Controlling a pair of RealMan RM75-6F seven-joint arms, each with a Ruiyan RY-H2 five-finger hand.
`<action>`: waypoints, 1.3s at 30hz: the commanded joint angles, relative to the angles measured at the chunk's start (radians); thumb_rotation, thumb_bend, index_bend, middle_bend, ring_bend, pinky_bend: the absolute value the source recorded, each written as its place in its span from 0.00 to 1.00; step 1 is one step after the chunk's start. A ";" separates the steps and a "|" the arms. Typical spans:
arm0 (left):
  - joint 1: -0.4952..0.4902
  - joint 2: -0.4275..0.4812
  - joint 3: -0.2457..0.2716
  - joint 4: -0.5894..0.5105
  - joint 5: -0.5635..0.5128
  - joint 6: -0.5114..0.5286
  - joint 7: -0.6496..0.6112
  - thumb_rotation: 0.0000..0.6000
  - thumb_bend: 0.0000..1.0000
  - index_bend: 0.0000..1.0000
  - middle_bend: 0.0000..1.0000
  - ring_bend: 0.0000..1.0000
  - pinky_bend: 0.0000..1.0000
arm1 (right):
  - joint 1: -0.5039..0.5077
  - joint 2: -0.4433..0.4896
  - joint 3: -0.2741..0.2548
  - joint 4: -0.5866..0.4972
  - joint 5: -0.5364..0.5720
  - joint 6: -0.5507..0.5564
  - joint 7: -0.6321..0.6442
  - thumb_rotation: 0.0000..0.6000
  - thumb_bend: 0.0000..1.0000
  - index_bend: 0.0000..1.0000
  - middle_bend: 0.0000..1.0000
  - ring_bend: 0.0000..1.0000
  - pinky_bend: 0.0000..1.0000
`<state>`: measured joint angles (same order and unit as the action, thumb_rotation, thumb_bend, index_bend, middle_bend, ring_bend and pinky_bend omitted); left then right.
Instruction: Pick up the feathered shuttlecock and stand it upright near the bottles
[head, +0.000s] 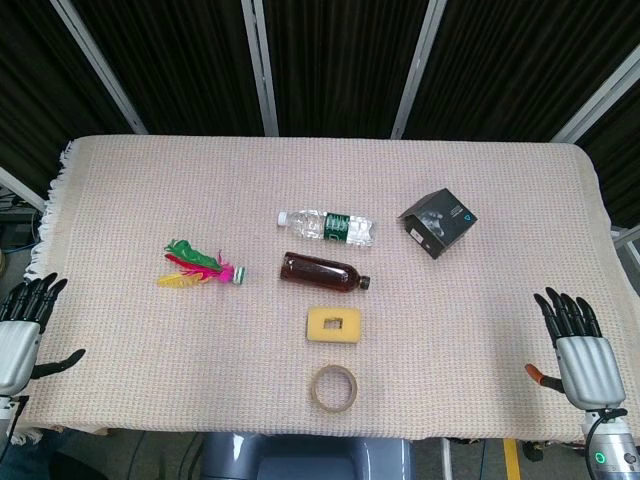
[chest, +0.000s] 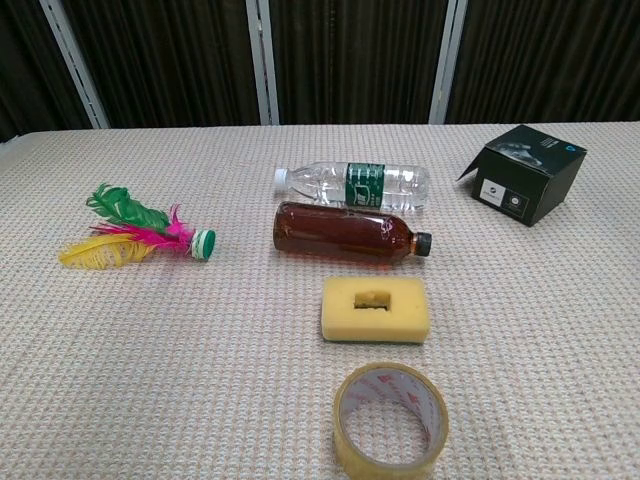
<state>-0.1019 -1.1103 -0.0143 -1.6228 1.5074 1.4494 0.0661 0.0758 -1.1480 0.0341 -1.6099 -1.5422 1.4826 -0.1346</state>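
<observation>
The feathered shuttlecock (head: 199, 268) (chest: 135, 238) lies on its side on the left of the cloth, green, pink and yellow feathers pointing left, its round base toward the bottles. A clear water bottle (head: 326, 225) (chest: 354, 185) and a brown bottle (head: 323, 273) (chest: 349, 234) lie flat in the middle. My left hand (head: 24, 325) hovers above the table's front left corner, fingers spread and holding nothing. My right hand (head: 577, 350) is at the front right corner, likewise spread and holding nothing. Neither hand shows in the chest view.
A yellow sponge (head: 335, 325) (chest: 375, 308) and a tape roll (head: 334, 389) (chest: 391, 419) lie in front of the bottles. A black box (head: 438, 222) (chest: 523, 172) stands at the back right. The woven cloth (head: 150, 180) covers the table.
</observation>
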 joint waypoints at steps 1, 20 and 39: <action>0.000 -0.005 -0.007 -0.002 -0.021 0.001 0.045 0.94 0.14 0.02 0.00 0.00 0.00 | 0.001 0.012 -0.006 -0.017 0.005 -0.015 -0.001 1.00 0.06 0.00 0.00 0.00 0.00; -0.147 -0.277 -0.106 0.241 -0.105 -0.144 0.104 0.94 0.22 0.40 0.00 0.00 0.00 | 0.034 0.024 -0.004 -0.033 0.019 -0.079 -0.002 1.00 0.06 0.00 0.00 0.00 0.00; -0.299 -0.630 -0.166 0.691 -0.158 -0.245 0.012 0.93 0.28 0.39 0.00 0.00 0.00 | 0.053 0.012 0.009 -0.016 0.045 -0.100 -0.012 1.00 0.06 0.00 0.00 0.00 0.00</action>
<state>-0.3796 -1.7062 -0.1742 -0.9720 1.3526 1.2201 0.1096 0.1275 -1.1349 0.0430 -1.6265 -1.4980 1.3823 -0.1454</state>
